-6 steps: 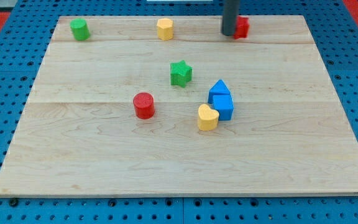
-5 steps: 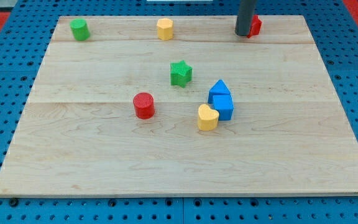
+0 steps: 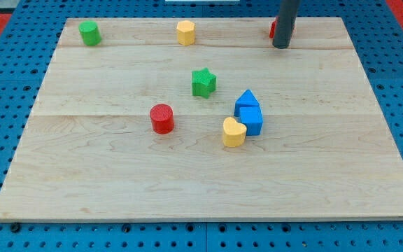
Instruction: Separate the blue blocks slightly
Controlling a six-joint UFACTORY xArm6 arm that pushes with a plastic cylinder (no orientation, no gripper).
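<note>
Nearest the view's bottom, a broad stretch of the wooden counter (image 3: 187,189) is seen, resting on a blue pegboard (image 3: 5,105). Right of centre, a yellow block (image 3: 234,131) of rounded, heart-like shape is found touching the lower left of a blue cube (image 3: 251,120). Directly above that cube, and pressed against it, a blue triangular block (image 3: 246,101) is seen, so the two blue blocks are set together as one cluster. To the view's left, well apart from them, a red cylinder (image 3: 162,117) stands. Farther up, a green star (image 3: 203,82) lies near the middle. Along the far edge, a green block (image 3: 88,32) is placed at the view's left, a yellow hexagonal block (image 3: 185,32) near the centre, and a red block (image 3: 273,28) at the right, mostly hidden behind the dark rod. My tip (image 3: 281,46) is set down just below that red block, well apart from the blue blocks. No gripper is carried, so no state of one can be told.
</note>
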